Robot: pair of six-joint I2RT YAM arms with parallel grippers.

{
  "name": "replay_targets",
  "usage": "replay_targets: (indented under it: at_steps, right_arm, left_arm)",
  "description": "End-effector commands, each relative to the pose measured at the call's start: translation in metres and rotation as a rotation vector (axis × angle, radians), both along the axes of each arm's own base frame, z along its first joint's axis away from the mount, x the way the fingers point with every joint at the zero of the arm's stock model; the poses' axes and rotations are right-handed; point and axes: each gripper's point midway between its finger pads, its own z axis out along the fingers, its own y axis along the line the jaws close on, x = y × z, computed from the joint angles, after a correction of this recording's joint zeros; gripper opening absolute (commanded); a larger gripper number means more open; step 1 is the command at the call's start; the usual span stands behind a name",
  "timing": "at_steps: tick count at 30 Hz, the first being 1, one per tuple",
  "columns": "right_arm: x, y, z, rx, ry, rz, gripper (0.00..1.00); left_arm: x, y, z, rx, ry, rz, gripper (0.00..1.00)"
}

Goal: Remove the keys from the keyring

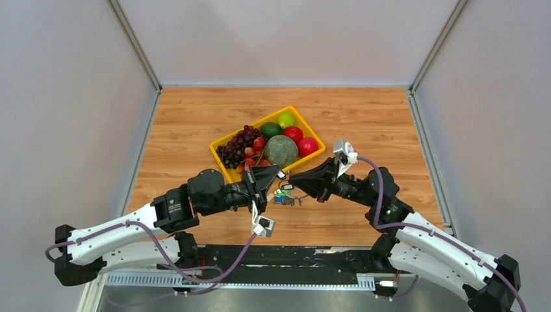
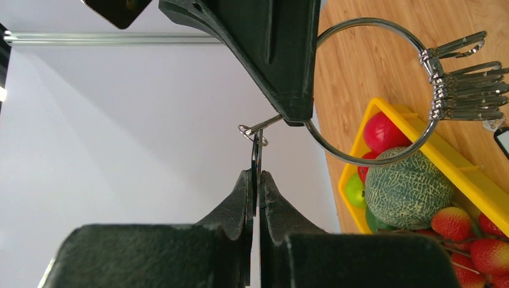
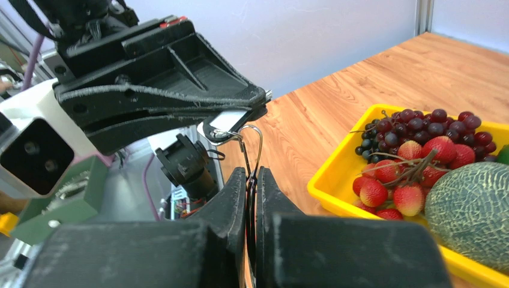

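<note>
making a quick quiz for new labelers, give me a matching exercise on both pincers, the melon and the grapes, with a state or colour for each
Things:
1. left pincer
2. right pincer
3. melon
4. grapes

States or colours:
a. dark purple bunch in the yellow tray
b. shut on the keyring
c. green, netted skin, mid-tray
d. shut on a key

Pairs: 1-d, 2-b, 3-c, 4-a
</note>
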Motion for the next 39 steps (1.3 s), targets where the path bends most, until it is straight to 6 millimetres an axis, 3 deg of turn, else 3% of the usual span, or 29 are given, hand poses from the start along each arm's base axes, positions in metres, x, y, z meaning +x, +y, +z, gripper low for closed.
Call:
replay_targets:
  at_steps: [1,14,19,28,34,39]
  right_arm:
    - [0.014,-0.007,0.014,0.091,0.140,-0.085,0.00]
    - [0.034,-0.008,0.000,0.111,0.374,-0.191,0.00]
    - [0.025,-0.005,0.000,0.071,0.274,-0.139,0.01]
    - [-0.004,0.002,-0.017,-0.034,-0.060,0.041,0.46]
    - [-0.007,0.004,-0.005,-0.033,-0.174,0.065,0.55]
    - [-0.009,0.005,0.004,-0.026,-0.229,0.080,0.56]
  left_arm:
    - [-0.001,-0.001,0.005,-0.040,0.007,-0.007,0.00]
    - [-0.001,-0.005,-0.005,-0.023,0.024,-0.012,0.00]
    - [0.004,-0.005,0.003,-0.064,0.051,0.021,0.00]
    - [-0.001,-0.002,0.021,-0.102,0.066,0.005,0.00]
    - [-0.011,-0.002,0.024,-0.100,0.053,-0.048,0.00]
    - [-0.014,0.000,0.026,-0.100,0.046,-0.064,0.00]
